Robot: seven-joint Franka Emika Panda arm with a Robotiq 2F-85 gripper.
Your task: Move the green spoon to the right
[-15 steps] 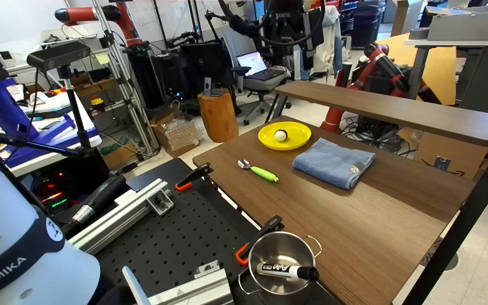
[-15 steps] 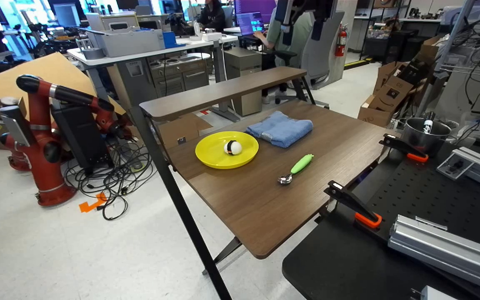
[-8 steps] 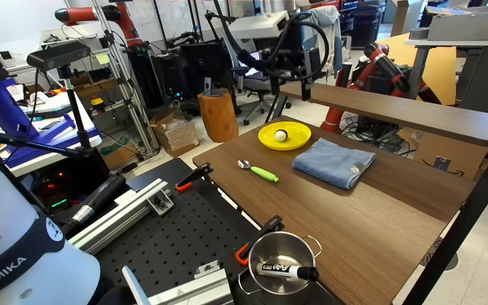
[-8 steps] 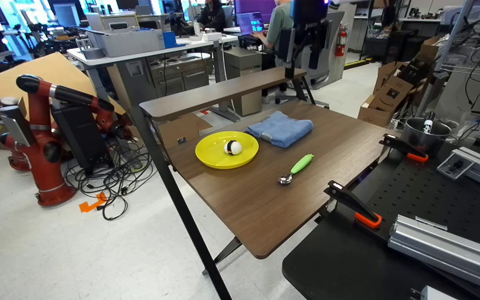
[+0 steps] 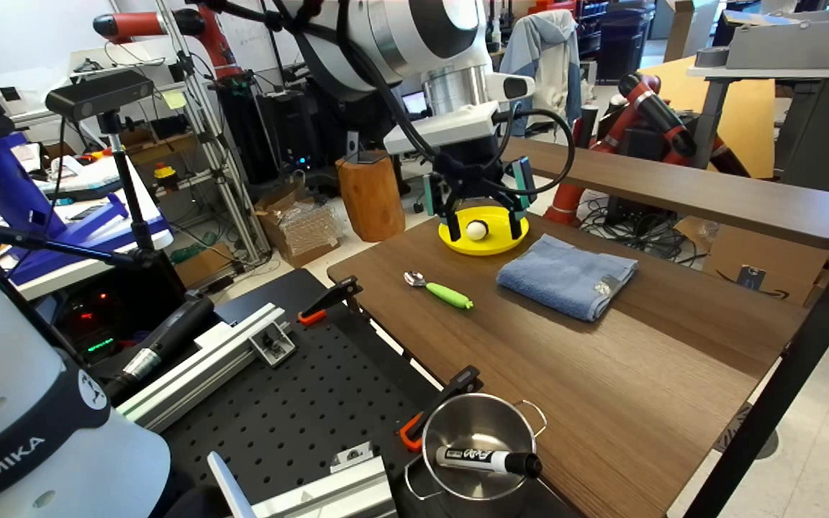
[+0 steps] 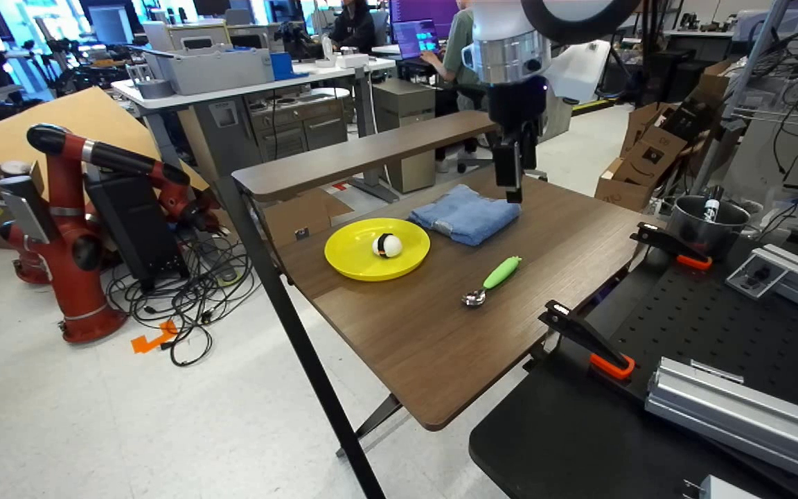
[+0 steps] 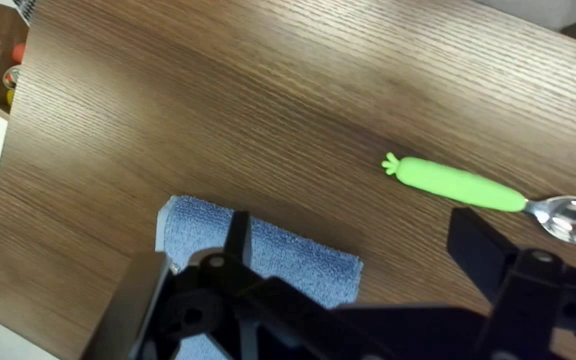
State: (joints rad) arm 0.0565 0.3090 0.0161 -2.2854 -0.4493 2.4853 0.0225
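Observation:
The green spoon has a lime-green handle and a shiny metal bowl. It lies flat on the brown table in both exterior views (image 5: 449, 296) (image 6: 502, 273) and in the wrist view (image 7: 460, 186). My gripper (image 5: 483, 228) is open and empty, pointing down above the table. It also shows in an exterior view (image 6: 515, 188), where it hangs high and apart from the spoon. In the wrist view my gripper (image 7: 352, 220) has its fingers wide apart, with table and cloth below. The spoon lies beyond the right finger there. Nothing hides the spoon's handle.
A folded blue cloth (image 5: 565, 277) lies beside the spoon. A yellow plate (image 6: 350, 256) holds a white ball (image 6: 391, 245) with a dark band. A raised shelf (image 5: 673, 187) runs along one table edge. A metal pot (image 5: 450, 417) with a marker and black clamps (image 6: 589, 336) border another edge.
My gripper and arm have come down from the top of both exterior views toward the table. The gripper now hangs lower. The spoon, cloth and plate have not moved.

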